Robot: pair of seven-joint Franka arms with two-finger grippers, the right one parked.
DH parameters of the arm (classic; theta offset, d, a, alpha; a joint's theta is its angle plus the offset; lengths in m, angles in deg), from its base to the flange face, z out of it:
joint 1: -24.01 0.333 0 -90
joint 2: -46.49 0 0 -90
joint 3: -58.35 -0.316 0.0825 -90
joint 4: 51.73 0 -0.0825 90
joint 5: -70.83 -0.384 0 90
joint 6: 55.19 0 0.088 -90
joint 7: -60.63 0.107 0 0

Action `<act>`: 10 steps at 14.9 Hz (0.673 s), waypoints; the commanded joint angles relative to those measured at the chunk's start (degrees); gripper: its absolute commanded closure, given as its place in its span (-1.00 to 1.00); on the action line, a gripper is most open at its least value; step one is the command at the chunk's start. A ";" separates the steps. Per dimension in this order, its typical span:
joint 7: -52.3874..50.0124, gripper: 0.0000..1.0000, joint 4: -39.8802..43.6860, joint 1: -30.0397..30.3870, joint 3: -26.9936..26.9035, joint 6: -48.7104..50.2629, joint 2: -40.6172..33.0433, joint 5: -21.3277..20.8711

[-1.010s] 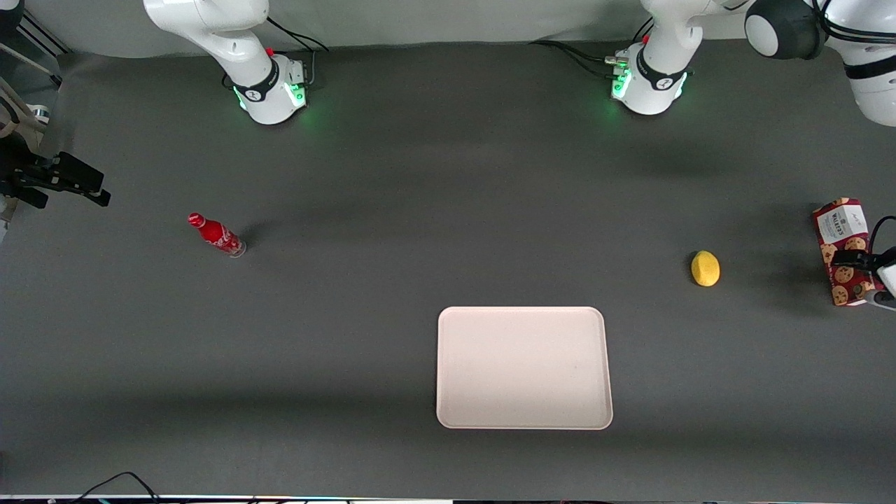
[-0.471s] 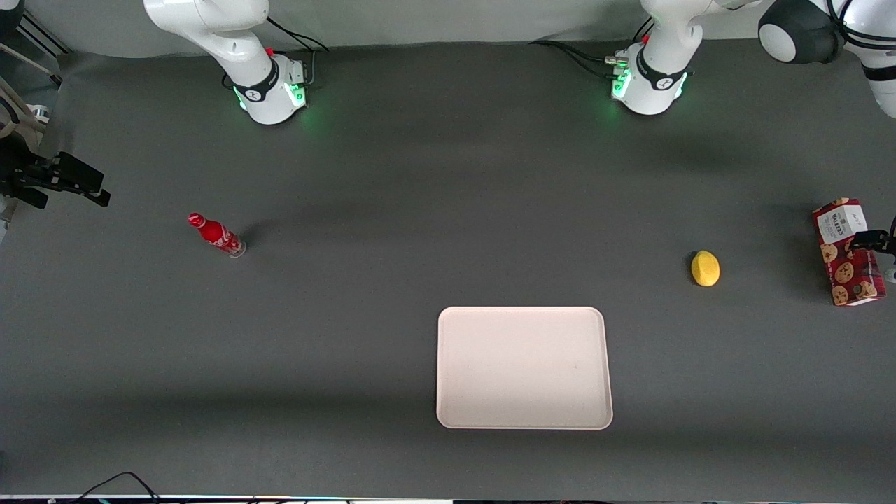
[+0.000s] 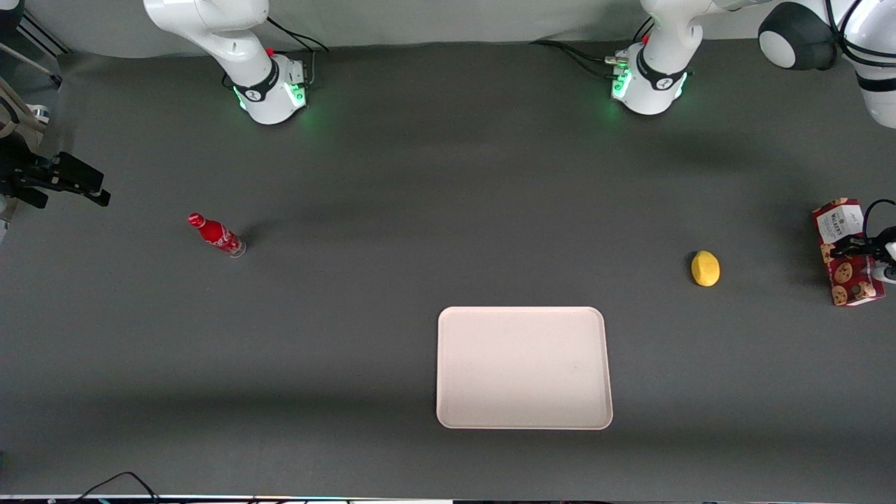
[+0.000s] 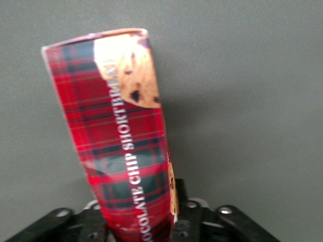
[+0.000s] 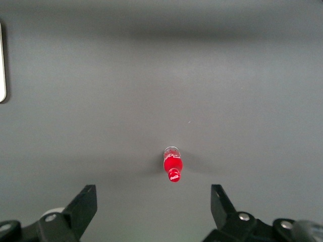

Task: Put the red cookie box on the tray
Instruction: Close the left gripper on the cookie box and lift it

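Note:
The red cookie box [image 3: 848,280] lies on the grey table at the working arm's end, its white label on the end farther from the front camera. In the left wrist view the box [image 4: 118,131] shows red tartan with a cookie print and runs away from the camera, between the fingers. My gripper [image 3: 850,250] straddles the box about mid-length; one finger [image 4: 180,201] presses against its side. The gripper [image 4: 136,214] is closing on the box. The pale tray [image 3: 525,367] sits nearer the front camera, mid-table, with nothing on it.
A yellow lemon [image 3: 705,268] lies between the box and the tray. A small red soda bottle [image 3: 217,236] lies toward the parked arm's end, and the right wrist view shows the bottle [image 5: 172,165] too. The box is close to the table's end edge.
My gripper shifted along the box, first away from the front camera, then slightly back to mid-length. The box has stayed in place.

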 commanded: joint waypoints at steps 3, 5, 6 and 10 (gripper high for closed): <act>-0.24 1.00 0.70 -1.58 -1.74 0.40 -1.05 1.28; -3.12 1.00 4.12 -2.63 -3.40 5.20 -1.41 0.83; -5.40 1.00 7.36 -3.07 -4.02 9.76 -1.76 0.49; -20.51 1.00 24.84 -5.00 -4.03 27.78 -4.39 -9.25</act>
